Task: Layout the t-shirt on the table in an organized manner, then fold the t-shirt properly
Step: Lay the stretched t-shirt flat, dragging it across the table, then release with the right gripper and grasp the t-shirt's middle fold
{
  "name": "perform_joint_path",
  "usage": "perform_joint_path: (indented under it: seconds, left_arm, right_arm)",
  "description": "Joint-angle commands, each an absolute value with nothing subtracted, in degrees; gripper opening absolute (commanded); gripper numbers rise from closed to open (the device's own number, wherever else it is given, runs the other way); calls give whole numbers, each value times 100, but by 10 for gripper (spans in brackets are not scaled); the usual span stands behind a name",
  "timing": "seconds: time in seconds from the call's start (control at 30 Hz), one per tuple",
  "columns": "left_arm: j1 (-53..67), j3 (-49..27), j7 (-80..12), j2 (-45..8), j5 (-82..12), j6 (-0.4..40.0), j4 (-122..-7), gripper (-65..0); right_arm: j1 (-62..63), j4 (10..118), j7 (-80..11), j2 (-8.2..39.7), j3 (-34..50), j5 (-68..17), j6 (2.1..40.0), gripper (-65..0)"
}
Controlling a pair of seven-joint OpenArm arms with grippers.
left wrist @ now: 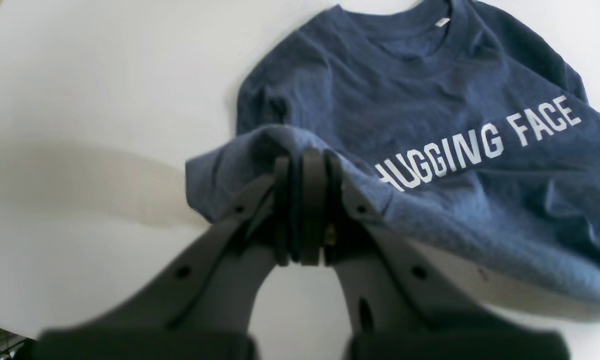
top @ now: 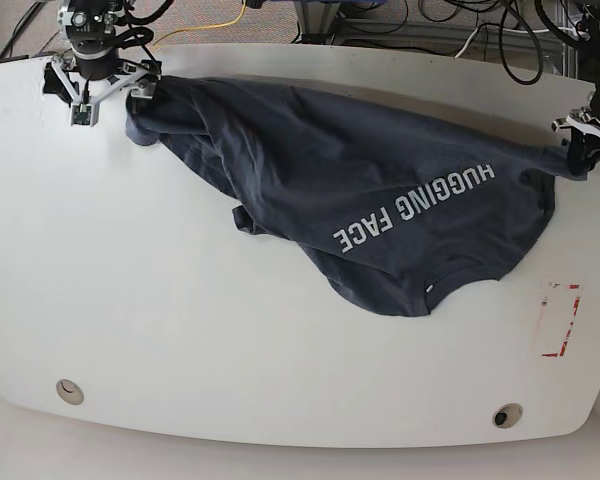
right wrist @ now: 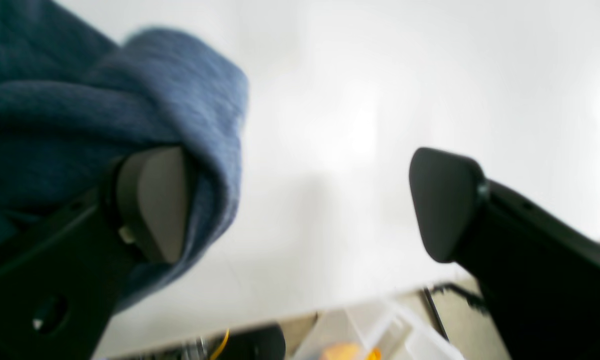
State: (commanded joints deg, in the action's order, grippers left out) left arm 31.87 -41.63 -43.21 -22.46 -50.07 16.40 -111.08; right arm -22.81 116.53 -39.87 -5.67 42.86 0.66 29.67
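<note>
T-shirt (top: 360,190) spread diagonally across far half of white table (top: 180,330), lettering up. Red tape mark (top: 560,320) near right; two round holes (top: 507,414) near edge. Cables (top: 460,25) on floor beyond. Left gripper (left wrist: 304,210) jaws pinching fabric edge; right gripper (right wrist: 300,205) jaws spread, fabric draped over one finger.

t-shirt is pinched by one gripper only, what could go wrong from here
The right gripper stands open, with fabric only draped over one finger, so that corner may slip off. If the left gripper, shut on the t-shirt, pulls alone, the cloth could bunch further instead of spreading flat.
</note>
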Motion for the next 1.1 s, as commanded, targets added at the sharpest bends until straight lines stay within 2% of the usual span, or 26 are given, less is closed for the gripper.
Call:
perform_joint_path:
  seconds: [0.27, 0.43, 0.7, 0.77, 0.87, 1.1]
  left_arm:
    - [3187, -4163, -4321, -2246, -5015, 1640, -11108, -650]
    - [3187, -4163, -4321, -2246, -5033, 1640, -11108, -650]
    - [3196, -4171, -4321, -2246, -5007, 1640, -11108, -650]
    - [3196, -4171, -4321, -2246, -5007, 1640, -11108, -650]
    - [3196, -4171, -4321, -2246, -5007, 1640, -11108, -650]
    - [3196, -4171, -4321, -2246, -5007, 1640, -11108, -650]
  right_arm:
    - [-2044, 11670, -4804, -224, 4268, 48, 3046, 0]
    - [-2299, 11670, -4804, -251, 4268, 57, 3275, 0]
    - [-2009, 11644, -4734, -286, 4268, 13, 3327, 0]
    - [-1780, 11644, -4734, -347, 4259, 13, 3424, 0]
    - [-1209, 11635, -4743, -462, 4224, 22, 3855, 0]
    - [-321, 11398, -4752, -479, 3090, 22, 3943, 0]
